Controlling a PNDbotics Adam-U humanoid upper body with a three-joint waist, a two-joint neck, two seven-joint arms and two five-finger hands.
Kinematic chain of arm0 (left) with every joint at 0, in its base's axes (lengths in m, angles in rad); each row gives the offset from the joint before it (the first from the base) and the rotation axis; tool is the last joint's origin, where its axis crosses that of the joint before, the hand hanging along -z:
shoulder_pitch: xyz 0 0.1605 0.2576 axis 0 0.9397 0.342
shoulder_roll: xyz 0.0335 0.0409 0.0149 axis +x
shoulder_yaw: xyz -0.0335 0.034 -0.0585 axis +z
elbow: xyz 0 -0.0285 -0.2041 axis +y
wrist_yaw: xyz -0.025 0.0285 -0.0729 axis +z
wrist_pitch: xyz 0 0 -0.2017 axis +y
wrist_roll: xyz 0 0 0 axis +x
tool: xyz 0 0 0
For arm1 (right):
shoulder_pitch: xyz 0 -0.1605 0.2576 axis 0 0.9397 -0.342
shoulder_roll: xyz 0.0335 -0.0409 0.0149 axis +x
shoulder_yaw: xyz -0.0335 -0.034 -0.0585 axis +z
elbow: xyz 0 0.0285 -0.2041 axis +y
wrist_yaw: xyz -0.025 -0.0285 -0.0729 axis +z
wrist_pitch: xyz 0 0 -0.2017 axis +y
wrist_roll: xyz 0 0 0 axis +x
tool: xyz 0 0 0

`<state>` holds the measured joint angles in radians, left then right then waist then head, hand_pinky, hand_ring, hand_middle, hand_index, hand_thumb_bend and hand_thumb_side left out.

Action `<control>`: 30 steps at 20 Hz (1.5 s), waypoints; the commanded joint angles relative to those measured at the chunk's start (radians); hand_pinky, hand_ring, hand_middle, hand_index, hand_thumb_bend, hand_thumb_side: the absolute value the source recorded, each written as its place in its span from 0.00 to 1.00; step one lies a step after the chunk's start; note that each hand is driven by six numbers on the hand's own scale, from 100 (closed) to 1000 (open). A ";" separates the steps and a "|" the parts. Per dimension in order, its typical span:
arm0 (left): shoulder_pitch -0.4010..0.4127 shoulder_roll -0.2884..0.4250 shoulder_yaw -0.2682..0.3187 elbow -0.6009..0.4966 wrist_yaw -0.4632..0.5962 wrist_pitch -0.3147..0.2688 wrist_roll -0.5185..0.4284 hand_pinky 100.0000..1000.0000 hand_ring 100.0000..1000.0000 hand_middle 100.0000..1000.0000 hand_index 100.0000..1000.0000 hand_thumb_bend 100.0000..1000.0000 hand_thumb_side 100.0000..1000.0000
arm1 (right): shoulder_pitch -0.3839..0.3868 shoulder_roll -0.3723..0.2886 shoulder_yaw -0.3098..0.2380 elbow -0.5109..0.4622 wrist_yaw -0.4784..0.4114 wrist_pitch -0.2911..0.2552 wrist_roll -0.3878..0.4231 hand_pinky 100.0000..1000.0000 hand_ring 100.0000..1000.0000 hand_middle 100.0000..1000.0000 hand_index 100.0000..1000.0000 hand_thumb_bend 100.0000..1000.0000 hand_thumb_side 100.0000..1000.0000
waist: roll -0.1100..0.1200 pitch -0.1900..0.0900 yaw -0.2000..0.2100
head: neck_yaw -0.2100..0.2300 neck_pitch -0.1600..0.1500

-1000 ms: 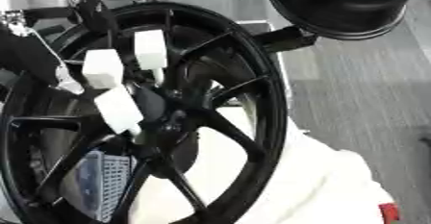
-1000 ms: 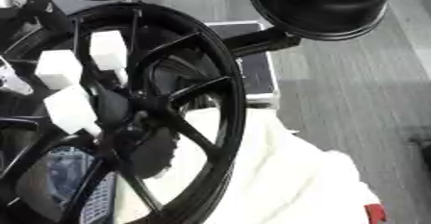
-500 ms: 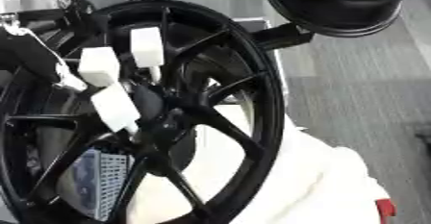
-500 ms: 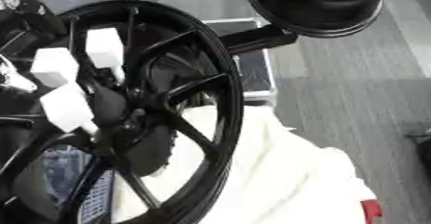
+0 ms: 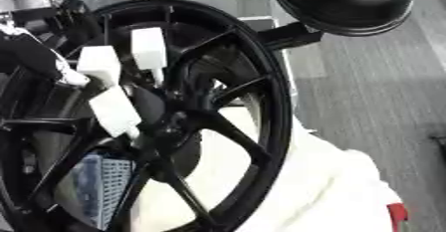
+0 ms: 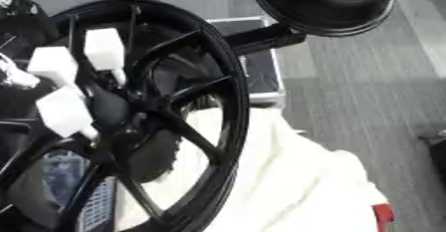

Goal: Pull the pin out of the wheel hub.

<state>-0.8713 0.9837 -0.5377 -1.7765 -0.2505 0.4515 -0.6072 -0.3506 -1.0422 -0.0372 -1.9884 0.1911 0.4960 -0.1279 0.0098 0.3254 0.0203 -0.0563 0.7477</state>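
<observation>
Left eye view, left hand (image 5: 109, 84) at wheel hub (image 5: 178, 121)

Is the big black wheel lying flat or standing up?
Lying flat. The wheel shows its spokes face-on, with white cloth under its rim. The left hand reaches at its hub.

Glossy black wheel (image 5: 261, 101), white cloth (image 6: 296, 186), white-tipped robot hand (image 5: 113, 86).

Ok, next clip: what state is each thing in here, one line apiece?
Wheel: black, lying flat, spokes facing the camera.
Left robot hand: white-tipped fingers at the hub, among the spokes.
Pin: cannot make it out.
White cloth: crumpled beside the wheel.
Right robot hand: not visible.
</observation>
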 commanded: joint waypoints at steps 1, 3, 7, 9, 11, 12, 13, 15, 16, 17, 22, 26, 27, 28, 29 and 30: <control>-0.009 0.020 0.017 -0.004 0.006 -0.004 -0.001 0.69 0.62 0.55 0.72 0.62 0.13 | -0.006 -0.019 -0.019 -0.012 -0.003 0.002 -0.007 0.82 0.63 0.54 0.71 0.00 0.34 | -0.002 -0.018 -0.002 | -0.002 0.000; -0.009 0.019 0.016 -0.003 0.011 -0.007 -0.009 0.69 0.62 0.56 0.72 0.62 0.09 | -0.005 -0.019 -0.020 -0.012 -0.005 0.003 -0.010 0.82 0.63 0.54 0.71 0.00 0.35 | -0.002 -0.017 -0.002 | -0.002 -0.002; -0.007 0.015 0.013 0.002 0.020 -0.009 -0.019 0.69 0.61 0.55 0.72 0.60 0.01 | -0.003 -0.017 -0.020 -0.012 -0.006 0.005 -0.013 0.82 0.63 0.54 0.71 0.00 0.35 | -0.003 -0.017 -0.003 | -0.004 -0.003; -0.007 0.014 0.013 0.001 0.029 -0.013 -0.020 0.69 0.60 0.54 0.72 0.58 0.00 | -0.001 -0.016 -0.021 -0.012 -0.007 0.007 -0.015 0.82 0.63 0.54 0.71 0.00 0.35 | -0.003 -0.017 -0.003 | -0.006 -0.005; -0.006 0.014 0.013 -0.003 0.044 -0.022 -0.020 0.68 0.60 0.54 0.71 0.56 0.00 | 0.000 -0.015 -0.021 -0.012 -0.007 0.009 -0.017 0.82 0.63 0.54 0.71 0.00 0.35 | -0.002 -0.016 -0.003 | -0.008 -0.006; -0.005 0.014 0.014 -0.007 0.052 -0.030 -0.019 0.69 0.60 0.54 0.71 0.56 0.00 | 0.000 -0.015 -0.021 -0.012 -0.007 0.009 -0.018 0.82 0.63 0.54 0.71 0.00 0.35 | -0.002 -0.016 -0.003 | -0.010 -0.006; -0.004 0.015 0.014 -0.012 0.060 -0.038 -0.018 0.69 0.61 0.55 0.72 0.56 0.00 | 0.001 -0.014 -0.022 -0.012 -0.008 0.010 -0.018 0.82 0.63 0.54 0.71 0.00 0.35 | -0.002 -0.015 -0.003 | -0.010 -0.006; -0.001 0.017 0.013 -0.019 0.074 -0.060 -0.020 0.69 0.61 0.58 0.73 0.54 0.00 | 0.001 -0.013 -0.022 -0.012 -0.010 0.011 -0.020 0.82 0.63 0.53 0.71 0.00 0.36 | -0.002 -0.014 -0.003 | -0.011 -0.008; 0.000 0.017 0.013 -0.022 0.084 -0.073 -0.021 0.70 0.62 0.59 0.74 0.53 0.00 | 0.002 -0.013 -0.021 -0.012 -0.011 0.011 -0.021 0.82 0.63 0.53 0.71 0.00 0.36 | -0.001 -0.014 -0.004 | -0.012 -0.009; 0.001 0.018 0.013 -0.025 0.091 -0.087 -0.022 0.70 0.62 0.59 0.74 0.53 0.00 | 0.002 -0.012 -0.021 -0.012 -0.012 0.012 -0.021 0.82 0.63 0.53 0.71 0.00 0.36 | -0.001 -0.013 -0.004 | -0.012 -0.010; 0.003 0.017 0.012 -0.028 0.122 -0.140 -0.032 0.70 0.62 0.59 0.74 0.50 0.00 | 0.004 -0.010 -0.021 -0.012 -0.016 0.013 -0.026 0.82 0.63 0.53 0.71 0.00 0.36 | 0.001 -0.011 -0.005 | -0.015 -0.017; 0.003 0.016 0.011 -0.024 0.127 -0.162 -0.042 0.69 0.60 0.54 0.70 0.48 0.00 | 0.005 -0.008 -0.021 -0.012 -0.020 0.014 -0.030 0.82 0.63 0.53 0.70 0.00 0.37 | 0.002 -0.010 -0.005 | -0.017 -0.021; 0.004 0.016 0.011 -0.022 0.122 -0.162 -0.042 0.69 0.60 0.53 0.70 0.47 0.00 | 0.005 -0.008 -0.021 -0.012 -0.021 0.015 -0.031 0.82 0.63 0.53 0.70 0.00 0.37 | 0.002 -0.010 -0.005 | -0.017 -0.021; 0.005 0.015 0.011 -0.020 0.119 -0.161 -0.042 0.69 0.59 0.52 0.69 0.47 0.00 | 0.006 -0.008 -0.021 -0.012 -0.021 0.015 -0.031 0.82 0.63 0.53 0.70 0.00 0.37 | 0.002 -0.010 -0.005 | -0.017 -0.021; 0.006 0.015 0.011 -0.019 0.117 -0.161 -0.041 0.68 0.59 0.51 0.68 0.46 0.00 | 0.006 -0.008 -0.021 -0.012 -0.022 0.016 -0.032 0.82 0.63 0.53 0.70 0.00 0.37 | 0.002 -0.010 -0.005 | -0.017 -0.022; 0.006 0.014 0.010 -0.018 0.115 -0.160 -0.041 0.68 0.58 0.50 0.66 0.46 0.00 | 0.006 -0.007 -0.021 -0.012 -0.023 0.016 -0.033 0.82 0.63 0.53 0.70 0.00 0.37 | 0.002 -0.010 -0.005 | -0.017 -0.022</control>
<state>-0.8551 0.9783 -0.5383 -1.7916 -0.1313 0.2951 -0.6487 -0.3395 -1.0256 -0.0427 -1.9884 0.1763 0.5116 -0.1555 0.0112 0.3329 0.0154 -0.0706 0.7371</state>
